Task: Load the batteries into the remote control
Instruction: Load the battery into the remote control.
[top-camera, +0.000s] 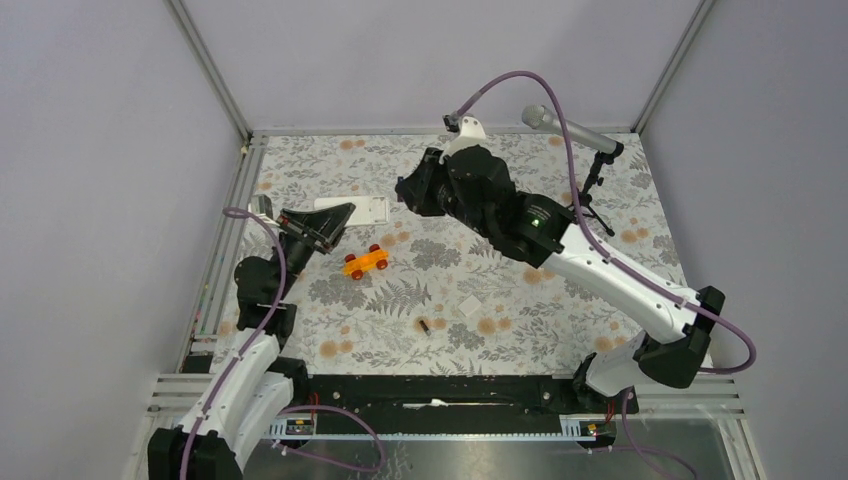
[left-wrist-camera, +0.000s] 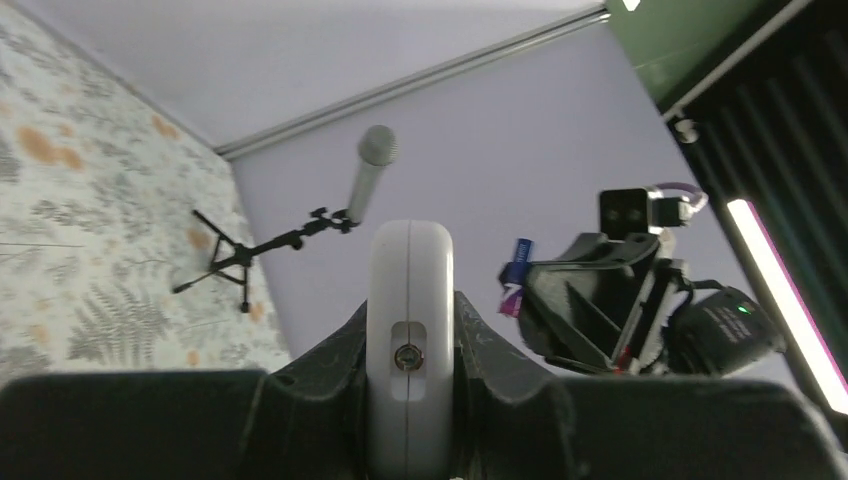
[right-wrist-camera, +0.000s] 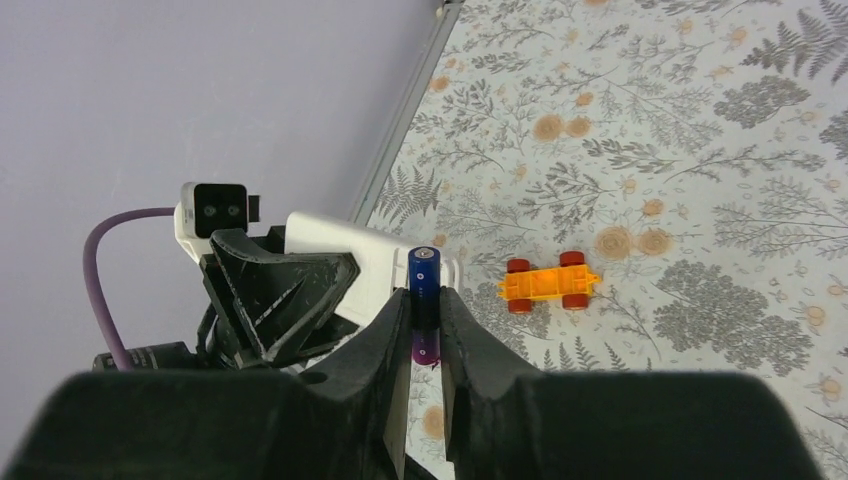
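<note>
My left gripper (left-wrist-camera: 410, 305) is shut on the remote control (left-wrist-camera: 410, 270), a white-grey handset held off the table and seen end-on with a small screw in its end. From above, the remote control (top-camera: 362, 208) sticks out of the left gripper (top-camera: 335, 222) toward the right. My right gripper (right-wrist-camera: 424, 295) is shut on the blue-purple battery (right-wrist-camera: 424, 268), its tip close to the remote control (right-wrist-camera: 355, 255). In the top view the right gripper (top-camera: 407, 190) hangs just right of the remote. A dark battery (top-camera: 424, 324) lies on the table near the front.
An orange toy car (top-camera: 365, 262) sits below the remote. A small flat white square (top-camera: 470, 307) lies right of the dark battery. A microphone on a black stand (top-camera: 592, 160) stands at the back right. Metal rails edge the flowered table (top-camera: 520, 320).
</note>
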